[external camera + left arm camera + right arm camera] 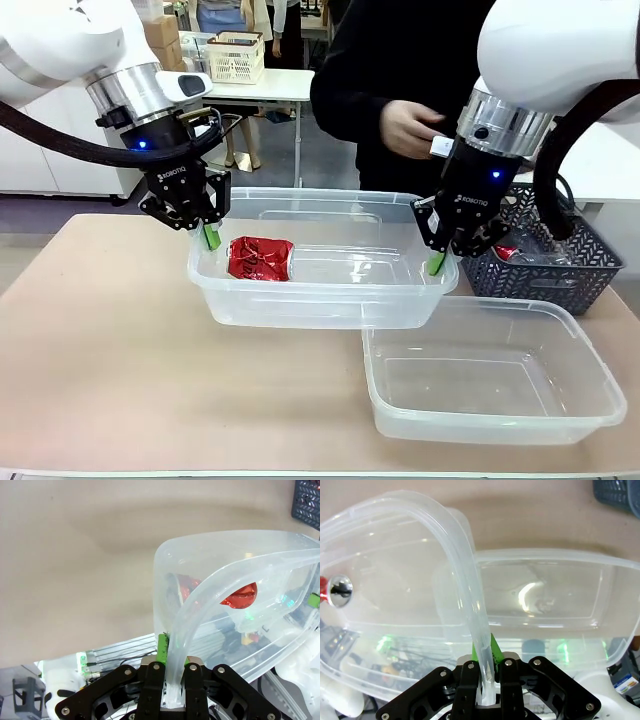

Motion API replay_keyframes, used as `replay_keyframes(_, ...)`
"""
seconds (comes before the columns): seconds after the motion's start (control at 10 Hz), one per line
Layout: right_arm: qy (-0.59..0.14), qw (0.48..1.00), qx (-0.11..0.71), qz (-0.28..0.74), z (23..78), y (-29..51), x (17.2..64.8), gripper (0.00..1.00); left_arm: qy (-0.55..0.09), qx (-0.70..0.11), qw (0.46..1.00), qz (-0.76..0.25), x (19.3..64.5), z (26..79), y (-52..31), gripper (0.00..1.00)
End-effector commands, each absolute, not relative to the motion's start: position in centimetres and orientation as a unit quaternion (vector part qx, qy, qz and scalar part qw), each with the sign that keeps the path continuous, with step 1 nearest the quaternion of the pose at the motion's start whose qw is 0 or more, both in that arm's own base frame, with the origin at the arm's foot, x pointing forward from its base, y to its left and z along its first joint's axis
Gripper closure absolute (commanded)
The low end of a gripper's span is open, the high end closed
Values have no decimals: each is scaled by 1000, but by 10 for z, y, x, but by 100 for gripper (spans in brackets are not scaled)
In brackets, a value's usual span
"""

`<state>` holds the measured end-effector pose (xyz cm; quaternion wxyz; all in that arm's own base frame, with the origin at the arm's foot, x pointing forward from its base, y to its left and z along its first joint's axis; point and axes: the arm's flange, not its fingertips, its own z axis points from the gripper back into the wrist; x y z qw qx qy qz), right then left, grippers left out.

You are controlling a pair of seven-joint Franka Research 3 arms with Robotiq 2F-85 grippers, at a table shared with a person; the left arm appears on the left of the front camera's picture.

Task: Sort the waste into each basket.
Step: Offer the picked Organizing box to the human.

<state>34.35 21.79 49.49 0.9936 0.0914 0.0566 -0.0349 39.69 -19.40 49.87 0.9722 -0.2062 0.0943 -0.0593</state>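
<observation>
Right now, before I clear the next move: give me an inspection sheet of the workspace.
Surface: tan table, no spills seen.
Job's things: held tub, seemingly lifted, with a crushed red can inside; second tub on the table at near right, nothing in it, its far-left corner under the held tub.
Clutter: dark lattice basket on the robot's right, waste in it.
Grippers: left gripper shut on the held tub's left rim; right gripper shut on its right rim.
Cables: black cables run along both arms, off the table.
Surroundings: person at the far side, hand behind the right gripper; white basket on a table beyond.
</observation>
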Motion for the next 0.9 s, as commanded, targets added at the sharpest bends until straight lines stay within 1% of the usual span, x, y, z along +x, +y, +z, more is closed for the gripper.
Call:
replay_keyframes(0.0,53,993,95,-39,496,214,344,95,96,-208,971,-63,397,503,-194,95)
replay_keyframes(0.8,53,993,95,-39,496,214,344,95,96,-208,971,-63,397,503,-194,95)
